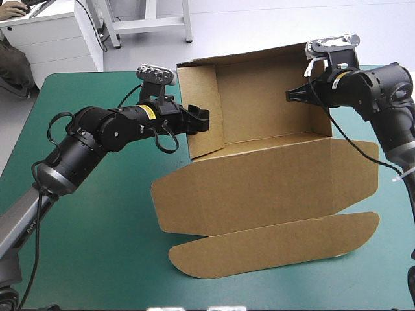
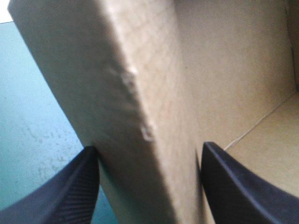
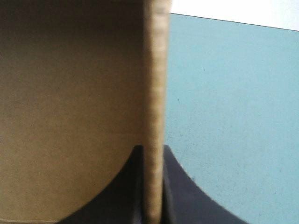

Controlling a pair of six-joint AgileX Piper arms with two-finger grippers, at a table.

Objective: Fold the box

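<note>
While atop teal-green cover [image 1: 97, 227], box [image 1: 272, 175]: left fingers [image 2: 60, 191] spread, right fingers [image 3: 187, 196] tight on it.

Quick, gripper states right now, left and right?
Left gripper: open, fingers astride a side wall of the box.
Right gripper: shut on the box, at the opposite side wall.

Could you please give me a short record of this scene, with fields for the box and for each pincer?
Box: brown, partly formed; back and side walls raised
Lid panels: lying flat on the teal-green cover, toward the table's near edge
Left pincer: open, fingers astride the left wall
Right pincer: all but shut on the edge of the right wall
Likely stage: side walls being held upright; lid not yet folded
</note>
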